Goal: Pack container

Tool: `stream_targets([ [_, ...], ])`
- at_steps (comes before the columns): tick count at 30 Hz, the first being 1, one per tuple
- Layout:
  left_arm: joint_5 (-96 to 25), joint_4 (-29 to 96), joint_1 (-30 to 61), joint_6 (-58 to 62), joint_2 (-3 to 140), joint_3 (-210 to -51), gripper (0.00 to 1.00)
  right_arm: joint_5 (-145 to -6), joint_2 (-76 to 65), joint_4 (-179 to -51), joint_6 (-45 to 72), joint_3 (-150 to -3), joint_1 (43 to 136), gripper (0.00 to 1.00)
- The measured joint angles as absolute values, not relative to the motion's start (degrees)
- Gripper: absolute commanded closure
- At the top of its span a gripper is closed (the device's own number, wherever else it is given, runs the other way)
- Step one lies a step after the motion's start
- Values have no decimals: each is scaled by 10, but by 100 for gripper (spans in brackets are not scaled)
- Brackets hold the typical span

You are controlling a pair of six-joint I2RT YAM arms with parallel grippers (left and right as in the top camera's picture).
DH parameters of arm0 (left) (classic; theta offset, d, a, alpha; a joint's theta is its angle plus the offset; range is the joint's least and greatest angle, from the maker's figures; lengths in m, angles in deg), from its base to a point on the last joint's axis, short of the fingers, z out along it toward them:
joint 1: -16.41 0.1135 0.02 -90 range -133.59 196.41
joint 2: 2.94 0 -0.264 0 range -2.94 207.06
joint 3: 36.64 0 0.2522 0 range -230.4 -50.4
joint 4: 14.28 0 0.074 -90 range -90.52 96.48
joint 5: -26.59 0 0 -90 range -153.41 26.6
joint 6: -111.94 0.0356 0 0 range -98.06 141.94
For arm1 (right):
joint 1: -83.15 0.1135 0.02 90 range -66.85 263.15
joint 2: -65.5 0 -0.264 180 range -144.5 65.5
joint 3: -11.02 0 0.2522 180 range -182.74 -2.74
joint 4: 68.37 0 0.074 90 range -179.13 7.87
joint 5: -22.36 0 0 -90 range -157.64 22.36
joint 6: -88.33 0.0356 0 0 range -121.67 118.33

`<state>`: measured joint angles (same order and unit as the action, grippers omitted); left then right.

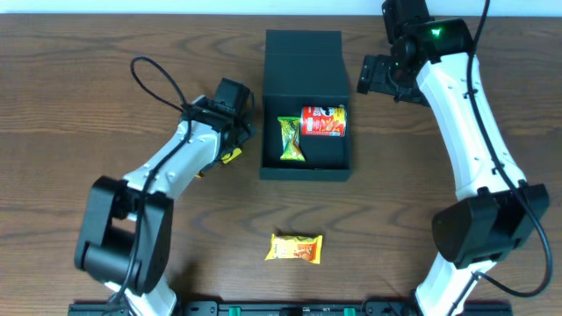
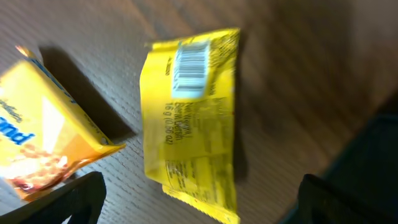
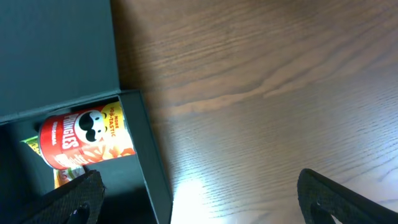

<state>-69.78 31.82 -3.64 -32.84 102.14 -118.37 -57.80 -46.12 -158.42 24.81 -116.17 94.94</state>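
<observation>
Though spread wide over a yellow packet (image 2: 193,118), gripping nothing: left fingers (image 2: 74,199), one dark tip at each lower corner of the wrist view, both clear of the wrapper. Barcode side up on that packet, flat on the bench (image 2: 298,56). Just left of it, a second yellow packet (image 2: 37,143) with blue lettering, casting a shadow toward the first. At the right margin, a dark blurred shape, not possible to name.

From overhead, in the middle of the bench toward the far side: the container (image 1: 305,173), dark teal-green, its lid (image 1: 303,54) lying open flat, away from the arms. Inside, a red can (image 1: 323,121) on its side in the far right corner, and a green packet (image 1: 291,139) at its left end, touching or very nearly. Left arm (image 1: 180,154) just beside the container's left wall, right arm (image 1: 465,114) beside the right edge of the lid. On the near bench, well apart from the container, an orange packet (image 1: 294,248) lying alone.

Equally wide and equally empty: right fingers (image 3: 348,199), tips over bare wood just right of the container, red can in sight past the wall.
</observation>
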Motion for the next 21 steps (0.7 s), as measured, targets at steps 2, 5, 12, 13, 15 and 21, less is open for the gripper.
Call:
stream_targets([
  [2, -694, 321, -32, -348, 1034, -1182, 8, -578, -461, -1588, 248, -1161, 949, 1],
  [5, -695, 320, -29, -361, 1035, -1181, 13, -578, -461, -1591, 248, -1162, 949, 1],
  [12, -713, 311, -29, -370, 1035, -1181, 19, -578, -461, -1592, 248, -1161, 949, 1],
  [13, -714, 309, -29, -370, 1037, -1181, 19, -578, -461, -1592, 248, -1161, 949, 1],
  [15, -714, 305, -29, -370, 1043, -1181, 19, -578, -461, -1592, 248, -1161, 949, 1],
  [21, -715, 293, -27, -370, 1055, -1181, 27, -578, -461, -1592, 248, -1161, 949, 1],
])
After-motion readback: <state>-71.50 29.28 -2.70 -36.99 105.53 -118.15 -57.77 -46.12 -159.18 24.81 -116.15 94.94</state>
